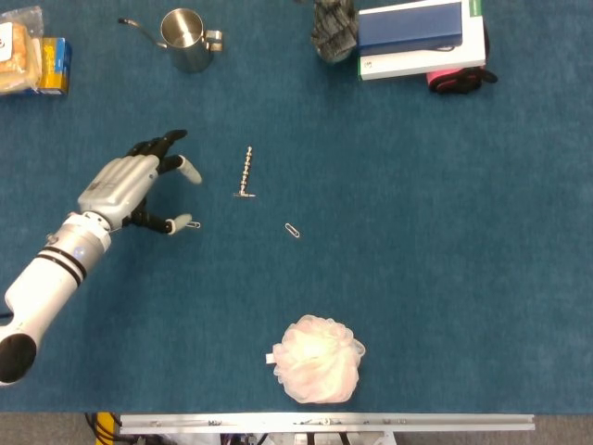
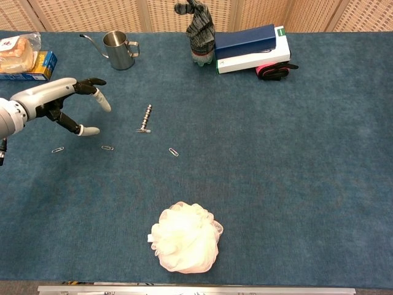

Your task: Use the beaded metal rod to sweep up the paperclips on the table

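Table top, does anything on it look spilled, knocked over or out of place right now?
Nothing looks spilled or damaged. The paperclips lie scattered singly on the blue table, and the beaded metal rod lies flat, untouched. The left hand hovers open beside it. The metal pitcher stands upright.

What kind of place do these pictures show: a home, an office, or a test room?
Probably a test room for a robot. A blue cloth table holds unrelated props: a metal pitcher, stacked books, and a bath sponge. Woven screens stand behind.
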